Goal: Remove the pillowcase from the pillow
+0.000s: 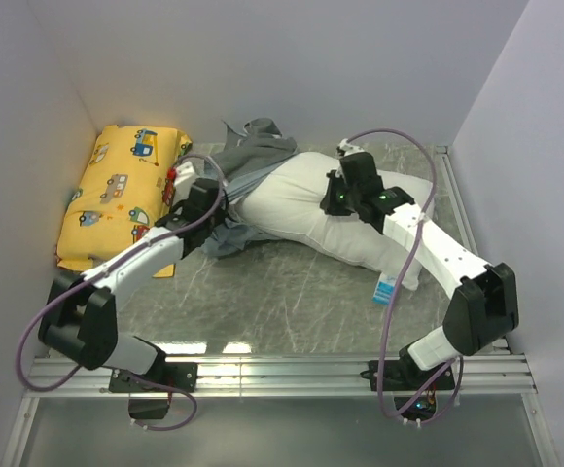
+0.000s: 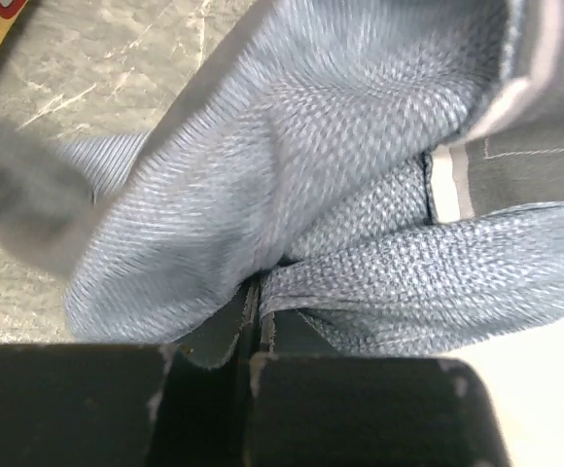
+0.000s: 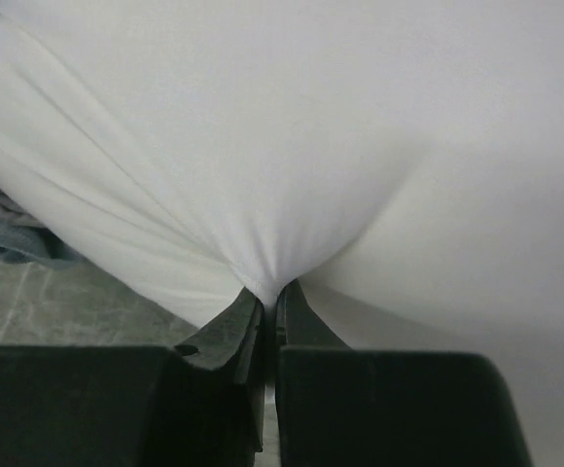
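Against the back-left wall: the yellow vehicle-print cushion (image 1: pixel 122 199) is lying flat on the marbled table (image 1: pixel 292 292), just left of the working area and playing no part.

Left gripper (image 1: pixel 207 199): it is sitting between the cushion and the heap of fabric. The left wrist view is showing its jaws pressed together, clamping a fold of grey-blue weave.

Pillowcase (image 1: pixel 248 156): it is lying bunched at the pillow's left end, spilling toward the back wall and down onto the table. A white stripe is showing at the right of the left wrist view. It seems to be covering only the pillow's left tip; whether that tip is wholly out, I cannot tell.

Pillow (image 1: pixel 301 209): it is lying bare and white over most of its length, its long axis running from back-left to front-right in the top view, with the small blue-white tag (image 1: pixel 386 289) hanging at the front-right corner.

Right gripper (image 1: pixel 345 195): it is resting on top of the pillow near its middle, jaws closed and pinching a pucker of white cloth.

Deciding relation: the case is lying off the pillow's left end, nearest the left arm, so the coming pull is probably calling for a draw leftward along the long axis while the right arm is anchoring the pillow.
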